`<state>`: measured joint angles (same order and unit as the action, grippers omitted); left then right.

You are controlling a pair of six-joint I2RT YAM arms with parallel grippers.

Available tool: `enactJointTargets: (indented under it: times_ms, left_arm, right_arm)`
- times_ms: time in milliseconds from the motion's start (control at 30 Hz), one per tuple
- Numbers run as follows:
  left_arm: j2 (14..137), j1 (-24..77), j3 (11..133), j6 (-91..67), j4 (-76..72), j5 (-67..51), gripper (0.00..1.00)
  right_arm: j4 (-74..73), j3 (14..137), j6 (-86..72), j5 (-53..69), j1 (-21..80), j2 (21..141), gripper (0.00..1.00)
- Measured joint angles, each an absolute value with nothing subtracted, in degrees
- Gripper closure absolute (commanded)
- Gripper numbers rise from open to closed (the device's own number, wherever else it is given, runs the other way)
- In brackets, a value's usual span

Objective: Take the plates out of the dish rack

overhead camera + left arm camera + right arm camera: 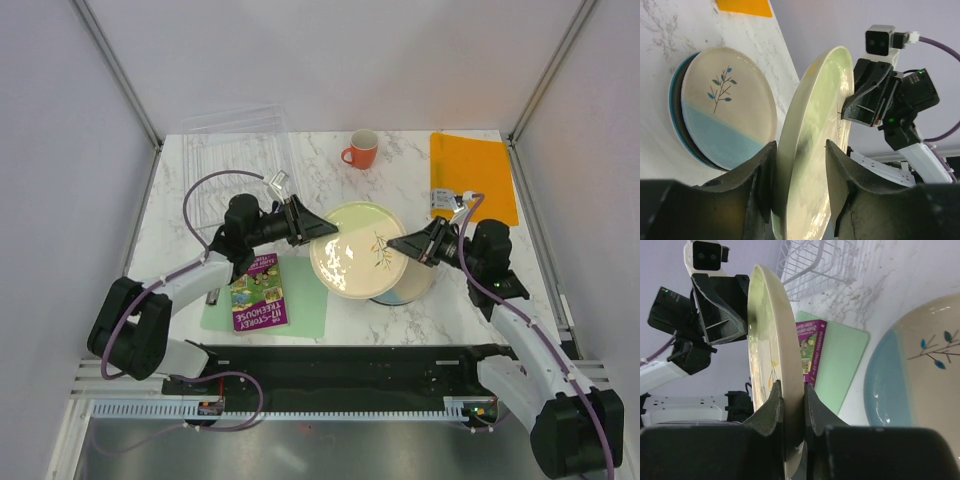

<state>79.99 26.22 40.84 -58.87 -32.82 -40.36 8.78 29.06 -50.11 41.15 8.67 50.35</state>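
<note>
White arm links point(190, 272), black joints point(130, 320), purple cables point(212, 177); left gripper point(800, 155) black; green LED point(920, 72).

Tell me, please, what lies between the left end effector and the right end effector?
The pale yellow-green plate spans it: left end effector on one rim, right end effector on the opposite rim. The top external view shows this.

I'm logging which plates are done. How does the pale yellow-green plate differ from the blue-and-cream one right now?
The pale yellow-green plate is held off the table, gripped at its rim by the right gripper only; the blue-and-cream plate lies atop a stack on the table. The yellow-green plate is part pale green, part cream, the blue-and-cream plate part blue, part cream. Both are round with a sprig.
</note>
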Motion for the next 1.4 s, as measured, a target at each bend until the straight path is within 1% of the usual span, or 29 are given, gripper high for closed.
enactJointTargets:
  times_ms: [167,300,500,733,967,1000,1200,1400]
  left_arm:
    - [79.96,27.14,41.3,-55.05,-26.79,-37.8,0.46]
    - [79.33,27.09,43.57,-50.52,-19.03,-34.04,0.46]
    - [72.97,27.11,45.15,-44.95,-9.21,-26.57,0.45]
    - [63.16,27.11,44.56,-40.86,-4.43,-20.93,0.45]
    - [61.34,27.11,42.68,-39.68,-2.17,-18.85,0.45]
    - [61.34,27.11,42.39,-39.66,-1.85,-18.7,0.45]
    - [61.58,27.11,41.63,-39.64,-1.43,-18.46,0.45]
    - [61.58,27.11,40.38,-39.64,-1.37,-18.39,0.45]
  right_arm:
    - [-0.12,29.98,-45.89,40.73,4.69,47.13,1.0]
    - [-6.74,31.27,-41.95,37.01,1.32,46.39,1.0]
    - [-14.17,31.86,-37.52,31.55,-1.48,46.59,1.0]
    - [-18.41,32.38,-33.93,28.47,-3.77,48.8,1.0]
    - [-18.83,32.38,-32.93,28.88,-4.99,51.24,1.0]
    - [-18.76,32.38,-32.93,29.19,-5.1,51.53,1.0]
    - [-18.04,32.38,-32.77,31.11,-5.54,53.89,0.87]
    - [-18.46,32.38,-31.9,33.1,-5.69,56.88,0.83]
